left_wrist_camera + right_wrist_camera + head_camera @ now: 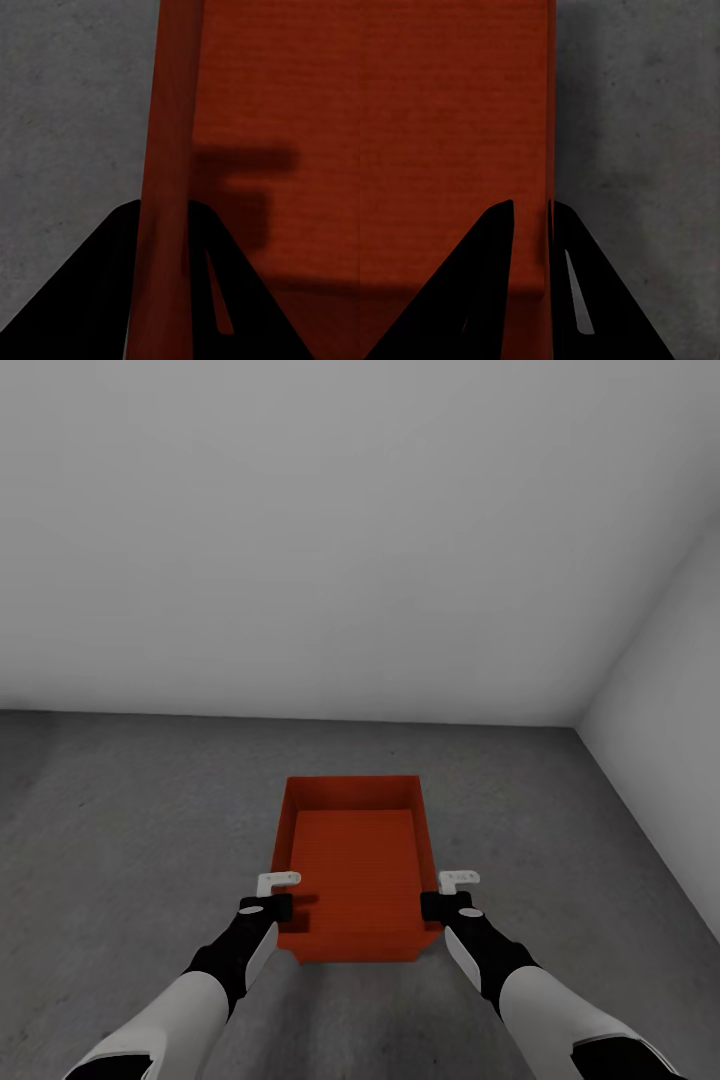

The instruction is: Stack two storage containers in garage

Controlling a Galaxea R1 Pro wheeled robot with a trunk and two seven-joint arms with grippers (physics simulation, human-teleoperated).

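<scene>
Our left claw (pixel 281 894) and right claw (pixel 444 893) each pinch a side wall of the bin (pixel 352 860), near us over the floor (pixel 120 840). Uneven release could tip it.

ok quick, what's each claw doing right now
Left claw: shut on the storage container's left wall.
Right claw: shut on the same container's right wall.

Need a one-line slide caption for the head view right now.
Both claws, left and right, grip a red bin by its side walls over the grey concrete floor.
</scene>
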